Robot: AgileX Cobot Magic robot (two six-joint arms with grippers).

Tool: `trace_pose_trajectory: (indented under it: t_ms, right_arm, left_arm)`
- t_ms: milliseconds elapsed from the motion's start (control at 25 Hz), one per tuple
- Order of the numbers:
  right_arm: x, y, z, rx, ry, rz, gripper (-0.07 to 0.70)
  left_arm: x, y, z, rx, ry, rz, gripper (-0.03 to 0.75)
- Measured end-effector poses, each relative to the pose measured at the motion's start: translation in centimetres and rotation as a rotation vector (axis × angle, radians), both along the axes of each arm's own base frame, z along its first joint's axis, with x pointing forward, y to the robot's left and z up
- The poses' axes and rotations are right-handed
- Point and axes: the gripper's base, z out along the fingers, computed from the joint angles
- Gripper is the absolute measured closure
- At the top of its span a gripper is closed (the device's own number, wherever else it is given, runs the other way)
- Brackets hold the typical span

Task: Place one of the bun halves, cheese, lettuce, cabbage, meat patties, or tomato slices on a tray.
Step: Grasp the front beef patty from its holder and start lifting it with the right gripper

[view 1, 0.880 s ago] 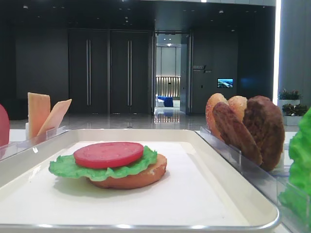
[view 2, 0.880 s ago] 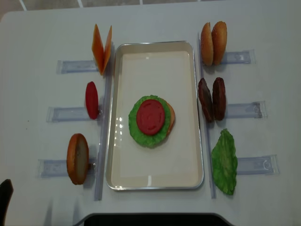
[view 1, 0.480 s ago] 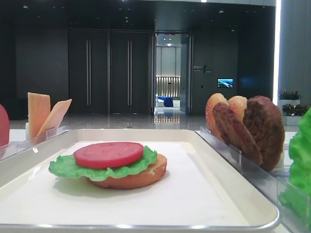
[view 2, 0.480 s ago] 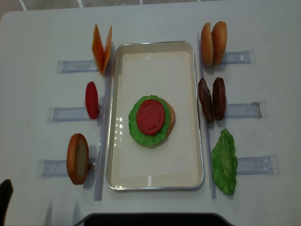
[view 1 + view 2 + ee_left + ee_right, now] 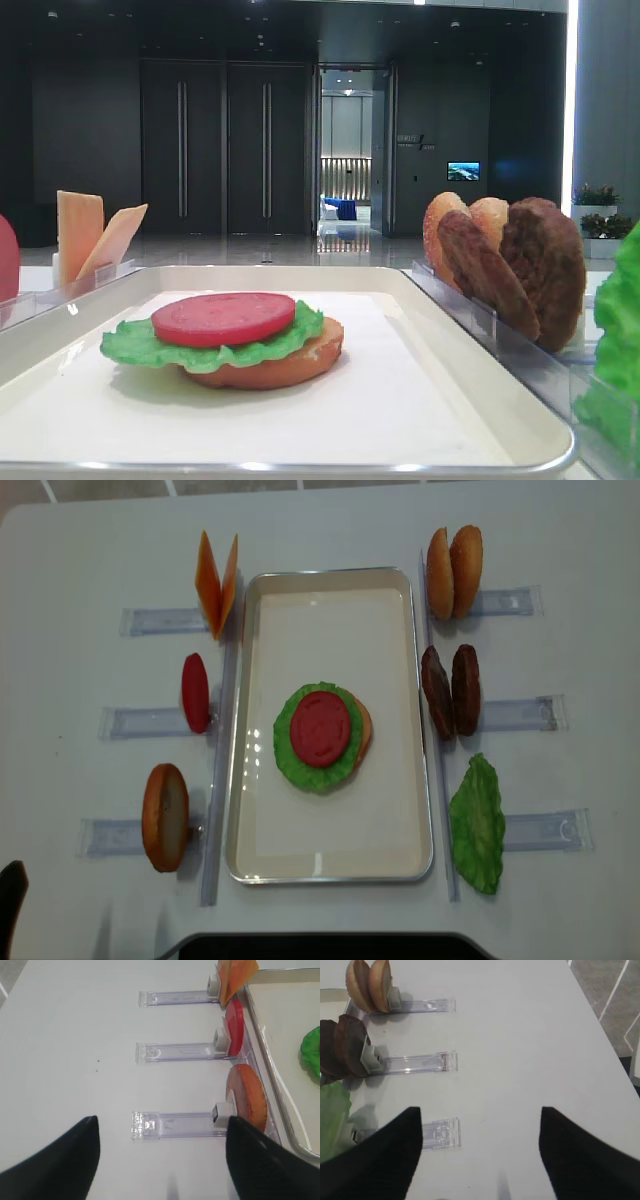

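Note:
On the cream tray [image 5: 330, 865] lies a stack: a bun half [image 5: 364, 730], lettuce [image 5: 290, 760] and a tomato slice [image 5: 320, 727] on top. Left of the tray stand cheese [image 5: 216, 583], a tomato slice [image 5: 195, 692] and a bun half [image 5: 165, 816]. Right of it stand two bun halves [image 5: 454, 570], two meat patties [image 5: 450, 691] and a lettuce leaf [image 5: 478, 823]. My left gripper [image 5: 161, 1125] hangs open over the bare table beside the near bun half [image 5: 246, 1095]. The right gripper [image 5: 480, 1112] is open too, right of the lettuce leaf [image 5: 331, 1115]. No cabbage shows.
Each loose piece leans in a clear plastic holder [image 5: 520, 715] that sticks outward from the tray. Long clear strips [image 5: 215, 780] run along both long sides of the tray. White tabletop [image 5: 80, 540] spreads beyond the holders. The table's right edge [image 5: 600, 1025] drops to the floor.

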Motion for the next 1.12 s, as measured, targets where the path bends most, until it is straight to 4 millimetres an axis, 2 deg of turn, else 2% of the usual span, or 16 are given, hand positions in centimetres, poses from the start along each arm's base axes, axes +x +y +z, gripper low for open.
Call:
trace_pose_trajectory:
  t_ms: [360,480,600,720,800,960,1120]
  right_arm:
    - [0.0,0.0,0.0,0.005,-0.001,-0.007,0.16]
    - [1.4,-0.1,0.6,0.031,0.061,-0.028,0.16]
    - [5.2,-0.2,2.3,0.044,0.172,-0.038,0.16]
    - [10.6,-0.4,4.2,0.045,0.312,-0.041,0.16]
    - [15.1,-0.5,4.9,0.033,0.442,-0.031,0.16]
    - [22.4,-0.7,4.9,0.024,0.653,-0.018,0.16]
    - [27.2,-0.9,3.8,0.023,0.752,-0.015,0.16]
  left_arm:
    - [0.0,0.0,0.0,0.0,0.0,0.0,0.118]
    - [0.0,0.0,0.0,0.0,0.0,0.0,0.118]
    - [0.0,0.0,0.0,0.0,0.0,0.0,0.118]
    - [0.0,0.0,0.0,0.0,0.0,0.0,0.118]
    - [0.0,0.0,0.0,0.0,0.0,0.0,0.118]
    - [0.0,0.0,0.0,0.0,0.0,0.0,0.118]
    - [0.0,0.0,0.0,-0.001,0.0,0.0,0.118]
